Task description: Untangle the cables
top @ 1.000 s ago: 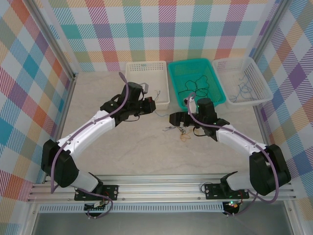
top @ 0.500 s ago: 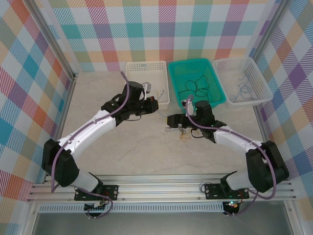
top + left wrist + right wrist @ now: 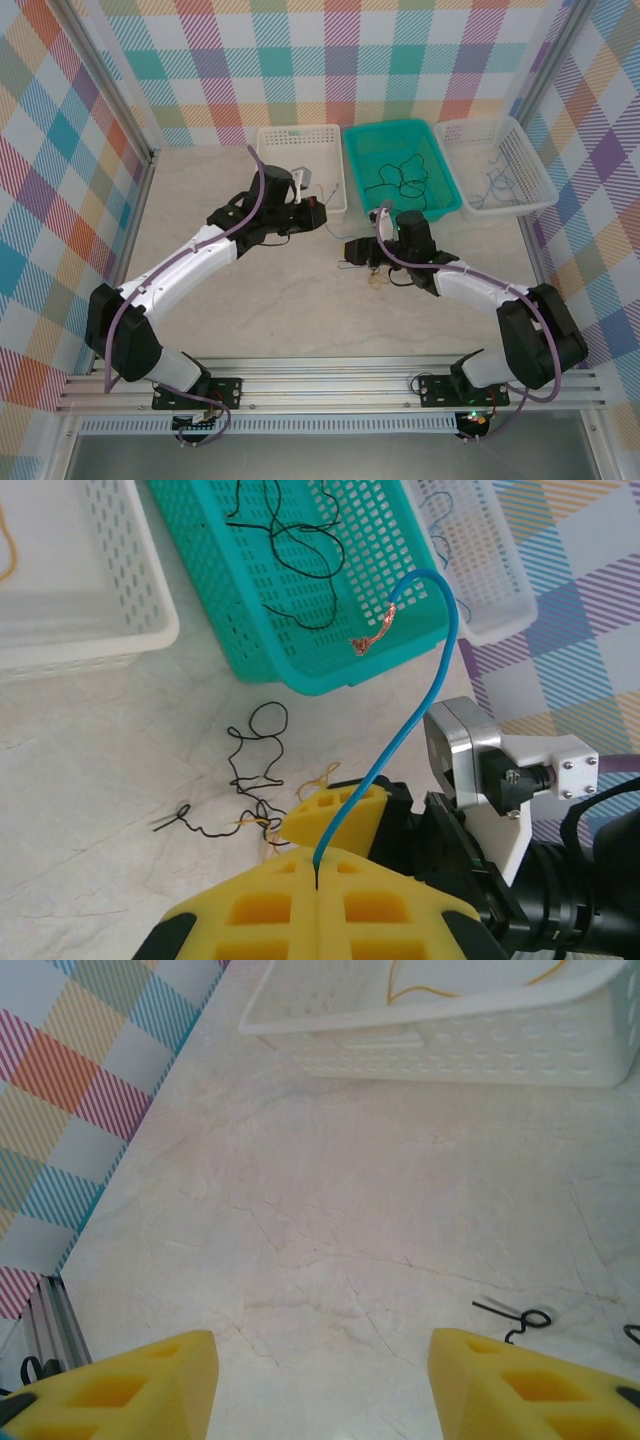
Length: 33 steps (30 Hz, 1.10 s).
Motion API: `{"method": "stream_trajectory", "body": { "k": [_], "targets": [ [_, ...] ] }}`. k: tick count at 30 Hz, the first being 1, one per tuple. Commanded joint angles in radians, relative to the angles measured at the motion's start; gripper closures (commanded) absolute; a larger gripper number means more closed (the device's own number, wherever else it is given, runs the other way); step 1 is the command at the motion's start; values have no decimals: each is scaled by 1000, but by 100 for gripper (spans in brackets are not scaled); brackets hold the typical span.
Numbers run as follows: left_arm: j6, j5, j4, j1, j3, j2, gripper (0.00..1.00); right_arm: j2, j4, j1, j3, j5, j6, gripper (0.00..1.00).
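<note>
Overhead: the left gripper (image 3: 312, 214) hangs left of the teal basket (image 3: 352, 170). The right gripper (image 3: 352, 250) sits just in front of it, beside the tangled cables (image 3: 375, 272) on the worktop (image 3: 250, 300). Left wrist: the gripper is clamped on a blue cable (image 3: 425, 680) arcing toward that basket. Right wrist: jaws apart, empty. The step is probably handing the blue one to the right gripper; next, the right gripper should close on it.

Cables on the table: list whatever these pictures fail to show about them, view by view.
Left wrist view: the tangle of black and orange-tan cables runs behind the left tool, so its near end is hidden.
Right wrist view: a black cable end leaves by the right edge; the rest is cut off.
Top view: the tangle is too small to trace which strand crosses which.
</note>
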Motion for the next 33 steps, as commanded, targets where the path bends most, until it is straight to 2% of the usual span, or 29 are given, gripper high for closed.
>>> {"method": "stream_trajectory", "body": {
  "k": [1,4,7,9,11,15,21,23,27,32,33],
  "targets": [
    [-11,54,41,-10,13,0,100,-14,105,9,-4,8,-37,43],
    [-16,50,41,-10,12,3,100,-22,105,9,10,30,-45,58],
    [-21,23,38,-10,9,-4,100,-63,78,8,9,108,-50,78],
    [-21,5,41,-10,-2,-13,88,-108,54,-8,7,164,-55,92],
    [-21,-7,41,-11,-18,-21,73,-155,28,-39,6,213,-46,99],
    [-18,-65,41,-11,-43,-30,48,-231,-136,-141,67,320,-91,100],
    [-5,-107,41,-15,-78,-6,0,-256,-293,-441,159,344,-57,100],
    [-5,-99,80,-18,-84,10,0,-220,-345,-520,211,363,-56,100],
    [9,-101,74,-31,-68,41,0,-124,-338,-657,276,363,-46,100],
    [60,-124,58,-59,-43,67,0,78,-378,-723,455,416,-119,100],
    [70,-131,20,-66,-36,74,0,136,-399,-727,510,440,-134,97]
  ]
}}
